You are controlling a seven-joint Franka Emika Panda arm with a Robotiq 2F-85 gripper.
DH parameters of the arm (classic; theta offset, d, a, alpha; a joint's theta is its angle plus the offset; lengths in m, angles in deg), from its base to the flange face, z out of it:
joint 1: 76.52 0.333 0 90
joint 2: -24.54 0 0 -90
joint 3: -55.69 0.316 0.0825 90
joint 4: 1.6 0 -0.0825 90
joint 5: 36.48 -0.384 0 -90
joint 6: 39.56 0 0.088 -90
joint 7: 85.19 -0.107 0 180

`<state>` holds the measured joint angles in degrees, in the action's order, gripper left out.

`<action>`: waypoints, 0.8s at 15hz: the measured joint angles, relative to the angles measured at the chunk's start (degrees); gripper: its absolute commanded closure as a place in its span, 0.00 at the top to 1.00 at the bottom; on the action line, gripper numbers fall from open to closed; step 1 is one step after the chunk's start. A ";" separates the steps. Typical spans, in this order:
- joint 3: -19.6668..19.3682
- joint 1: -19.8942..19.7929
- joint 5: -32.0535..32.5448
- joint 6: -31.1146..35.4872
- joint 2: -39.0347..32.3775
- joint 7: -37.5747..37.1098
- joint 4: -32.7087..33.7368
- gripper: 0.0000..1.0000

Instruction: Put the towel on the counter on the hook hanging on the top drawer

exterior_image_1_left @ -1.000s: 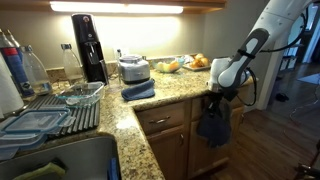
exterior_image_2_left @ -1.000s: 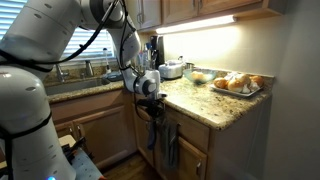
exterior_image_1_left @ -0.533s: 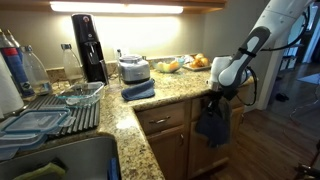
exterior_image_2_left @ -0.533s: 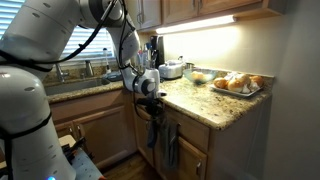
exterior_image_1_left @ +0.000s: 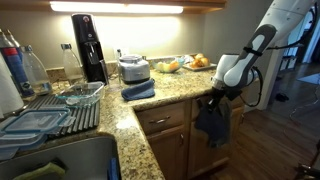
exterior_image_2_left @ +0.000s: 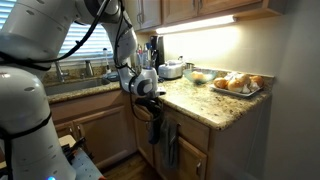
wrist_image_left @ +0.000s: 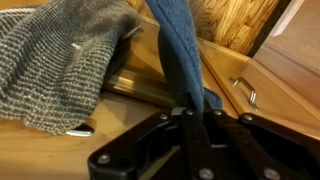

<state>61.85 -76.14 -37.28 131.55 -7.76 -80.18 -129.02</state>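
Since half a second ago the arm point(exterior_image_1_left: 262, 40) has leaned a little toward the right edge of an exterior view. The towel point(exterior_image_1_left: 211, 122) has come up slightly with it and hangs more bunched than before. In the other views the change is too small to tell.

The jaws are pressed together on the towel. The wrist view shows the dark fingers point(wrist_image_left: 190, 140) meeting at bottom centre, with a slate-blue fold point(wrist_image_left: 180, 45) running up from between them. The towel is off the table point(exterior_image_1_left: 130, 125). It dangles below the table's rounded edge at centre right, in front of the wooden cabinet fronts and just right of the top drawer point(exterior_image_1_left: 175, 115). In an exterior view it shows as a dark strip point(exterior_image_2_left: 157, 125) under the wrist.

I cannot make out the hook in any view.

A grey-green knit towel point(wrist_image_left: 55, 60) fills the upper left of the wrist view, draped over a metal handle close beside the blue fold. A metal handle point(wrist_image_left: 245, 92) sits on a wooden front at centre right.

On the table, left of the arm, lie a folded blue towel point(exterior_image_1_left: 138, 90), a black soda maker point(exterior_image_1_left: 88, 47) and a dish rack point(exterior_image_1_left: 60, 115) at lower left. A bowl of fruit point(exterior_image_1_left: 170, 66) stands near the back, and a plate of bread point(exterior_image_2_left: 238, 84) sits at the right.
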 measured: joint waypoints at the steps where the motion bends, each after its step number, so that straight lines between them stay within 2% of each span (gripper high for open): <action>1: -0.11 0.00 -0.03 0.50 0.00 -0.40 -0.18 0.05; 8: -1.22 -0.08 -0.40 0.78 -0.56 -2.04 0.15 0.05; 12: -1.56 0.17 -0.43 0.81 -3.48 -2.33 2.21 0.05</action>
<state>60.29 -75.96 -37.71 132.36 -11.24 -82.51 -126.81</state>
